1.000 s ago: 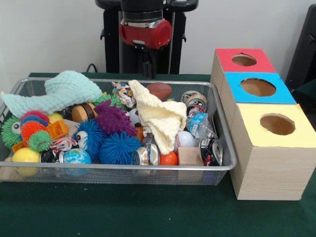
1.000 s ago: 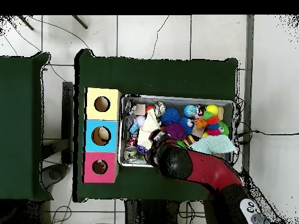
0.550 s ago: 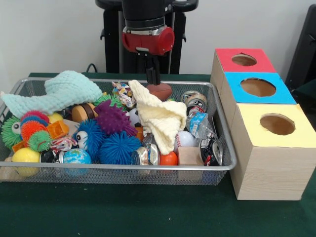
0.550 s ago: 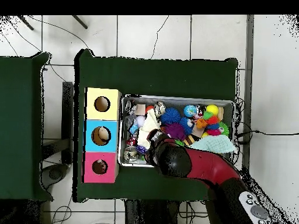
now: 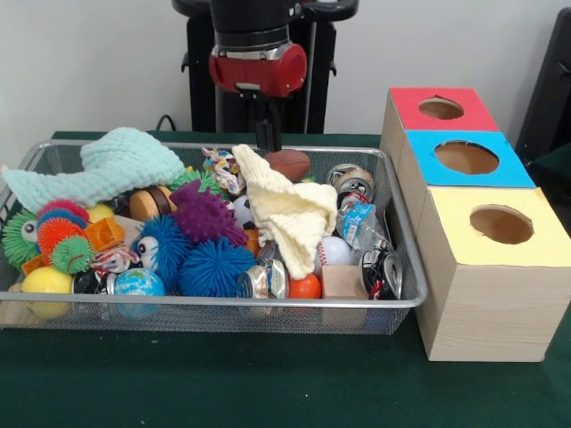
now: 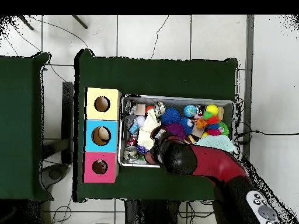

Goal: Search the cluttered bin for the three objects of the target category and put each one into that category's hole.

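The gripper [image 5: 265,141] was seen hanging over the far rim of the wire bin [image 5: 403,267], its dark tip just above the far end of the cream cloth [image 5: 287,209] and just beside the small brown football [image 5: 288,164]. Whether the gripper was apart or together could not be told, since only a narrow dark stem was shown in the front view and the tip was hidden under the red arm in the overhead view. The target category was not named in the task sentence, so the task's thing could only be judged: if balls were meant, the football was the nearest candidate, lying against the bin's far wall, beside the gripper on the side toward the three boxes, with its long axis along that far wall. A white baseball [image 5: 335,251] and an orange ball [image 5: 305,286] were lying nearer the bin's front rim, below the cloth. The coming move was judged to turn on a short sideways shift toward the boxes and a descent across the football's short axis. The red-topped box [image 5: 443,109] was standing nearest the bin's far corner, the blue-topped box [image 5: 467,158] next, the yellow-topped box [image 5: 500,225] by the front corner. No brand, label or writing could be read anywhere; print on the crushed cans [image 5: 265,281] was too small to make out.
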